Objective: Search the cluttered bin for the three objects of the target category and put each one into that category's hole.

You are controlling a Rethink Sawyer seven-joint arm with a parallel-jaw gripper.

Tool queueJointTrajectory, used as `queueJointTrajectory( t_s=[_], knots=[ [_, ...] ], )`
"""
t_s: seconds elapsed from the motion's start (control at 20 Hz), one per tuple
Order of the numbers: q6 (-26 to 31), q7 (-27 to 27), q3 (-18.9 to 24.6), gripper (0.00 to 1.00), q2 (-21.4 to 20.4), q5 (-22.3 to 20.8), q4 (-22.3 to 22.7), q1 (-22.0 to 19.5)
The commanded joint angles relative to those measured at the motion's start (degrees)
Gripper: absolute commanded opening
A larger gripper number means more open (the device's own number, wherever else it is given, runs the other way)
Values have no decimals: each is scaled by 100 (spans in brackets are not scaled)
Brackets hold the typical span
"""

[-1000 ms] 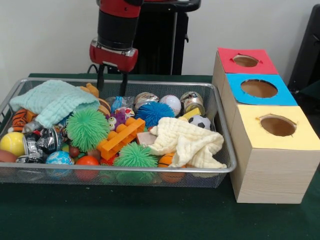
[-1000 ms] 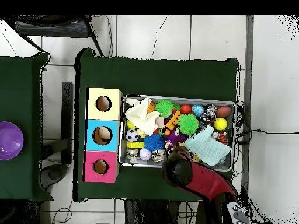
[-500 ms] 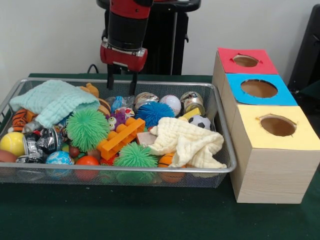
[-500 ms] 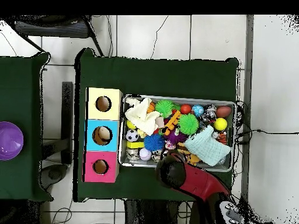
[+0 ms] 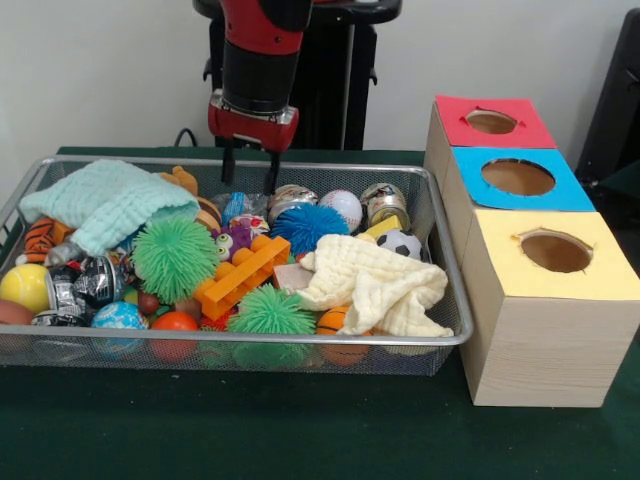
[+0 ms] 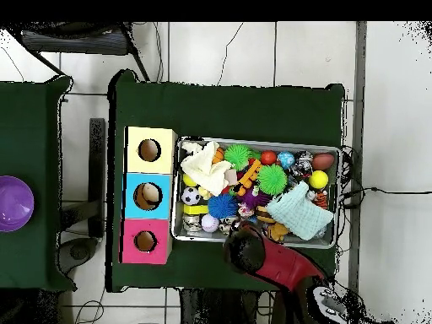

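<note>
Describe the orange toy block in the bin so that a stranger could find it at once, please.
Look in the wire bin, near its middle. The orange block lies slanted between a big green spiky ball and a cream cloth. Unlike the round toys around it, it is long, flat-sided and studded.

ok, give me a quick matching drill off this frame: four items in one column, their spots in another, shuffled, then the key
Things:
1. mint cloth
2. cream cloth
3. orange block
4. end effector

Places (front view):
A. lying in the bin's middle, between two green spiky balls
B. above the bin's far rim, open, holding nothing
C. heaped in the bin's left far corner
D. draped over the toys at the bin's right near side, next to the boxes

Pairs: 1-C, 2-D, 3-A, 4-B
</note>
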Motion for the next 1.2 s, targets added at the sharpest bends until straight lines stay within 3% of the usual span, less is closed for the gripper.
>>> queueJointTrajectory(
  t_s=[0.05, 0.3, 0.85, 1.2],
  knots=[
    [-731, 1253, 217, 100, 449, -11, 42, -136],
    [-991, 1222, 272, 100, 825, 39, -228, -129],
    [-1169, 1092, 4, 100, 945, 133, -378, 46],
    [-1084, 1013, 79, 100, 1201, 185, -602, 78]
  ],
)
